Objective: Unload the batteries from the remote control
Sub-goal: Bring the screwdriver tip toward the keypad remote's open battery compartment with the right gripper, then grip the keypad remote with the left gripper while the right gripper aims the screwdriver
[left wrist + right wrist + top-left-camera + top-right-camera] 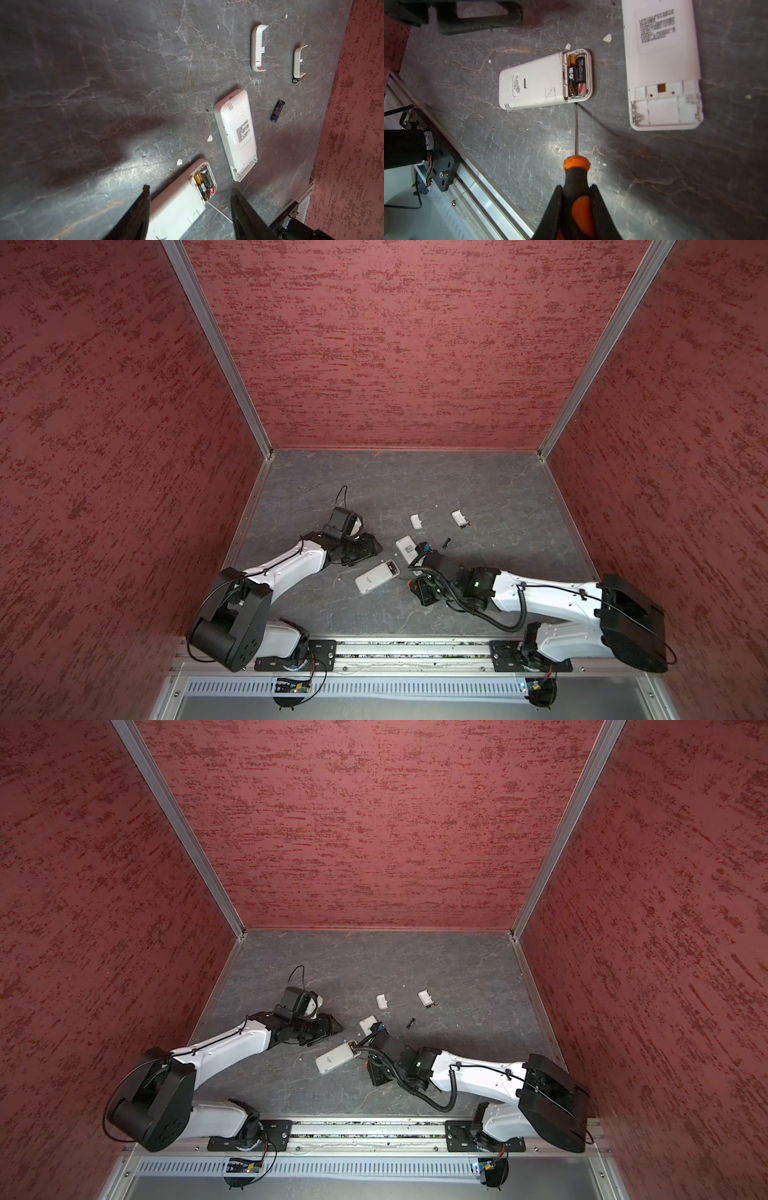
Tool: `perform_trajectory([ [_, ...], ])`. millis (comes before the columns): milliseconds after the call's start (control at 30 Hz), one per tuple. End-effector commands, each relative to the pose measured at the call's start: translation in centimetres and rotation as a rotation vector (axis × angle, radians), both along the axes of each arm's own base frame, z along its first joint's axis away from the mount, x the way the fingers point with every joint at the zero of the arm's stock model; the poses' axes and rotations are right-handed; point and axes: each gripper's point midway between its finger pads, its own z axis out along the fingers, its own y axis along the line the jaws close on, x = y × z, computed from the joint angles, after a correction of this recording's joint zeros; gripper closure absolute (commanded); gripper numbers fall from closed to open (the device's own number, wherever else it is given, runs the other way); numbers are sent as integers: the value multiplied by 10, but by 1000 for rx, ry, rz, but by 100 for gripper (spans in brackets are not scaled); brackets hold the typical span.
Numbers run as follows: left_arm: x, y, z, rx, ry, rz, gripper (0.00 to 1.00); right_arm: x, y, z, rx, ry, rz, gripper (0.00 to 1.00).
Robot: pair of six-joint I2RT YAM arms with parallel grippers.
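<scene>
In both top views the right gripper (576,187) is hard to make out among the black wrist parts and cables. The same arm covers one end of a white plastic remote control with an empty battery bay (404,548). A small dark thing with an orange end (298,79) touches the farther of two white curved plastic battery covers (299,60); it is too small to name. The nearer cover (257,47) lies well apart from both grippers.

The right gripper is clamped on the orange-and-black handle of a screwdriver (576,172), its fingers pressed against both sides. The steel shaft reaches straight ahead of this gripper to the edge of a second white plastic remote control (533,83), which lies back-up on the grey marbled table (508,145). Whether the tip touches the casing cannot be told. This remote's cover is off, and two dark batteries (576,76) sit side by side in the open bay at the end nearest the tip.

The left gripper (190,190) stands spread, with nothing between its fingers (137,214). The loaded remote lies just ahead of it and lower, and a top view shows the two apart. A third battery (277,111), dark with a blue end, lies loose on the table farther ahead, beyond the empty remote.
</scene>
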Motion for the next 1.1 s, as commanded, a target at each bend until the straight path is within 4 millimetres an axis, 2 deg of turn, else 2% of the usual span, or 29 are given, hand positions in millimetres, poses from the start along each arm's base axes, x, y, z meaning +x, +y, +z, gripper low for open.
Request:
perform_trajectory([
  [0,-15,10,1,81,-10,-30,29,23,13,16,36,-71,-3,100],
  [67,-19,15,5,103,-24,-36,26,28,16,15,29,-74,1,100],
  [233,-27,22,6,169,-22,-66,22,24,12,21,2,-54,16,100],
  [433,-35,22,6,396,-63,-184,20,17,-8,54,-61,-57,27,100],
  [533,-38,12,2,453,-79,-259,20,17,-12,71,-90,-61,40,100],
  [667,-42,4,-7,532,-79,-325,20,21,-14,85,-116,-62,50,100],
  [933,-51,-4,-28,617,-48,-408,22,35,-23,92,-120,-63,27,100],
  [1067,-55,-7,-39,629,-41,-432,23,36,-25,91,-121,-58,34,100],
])
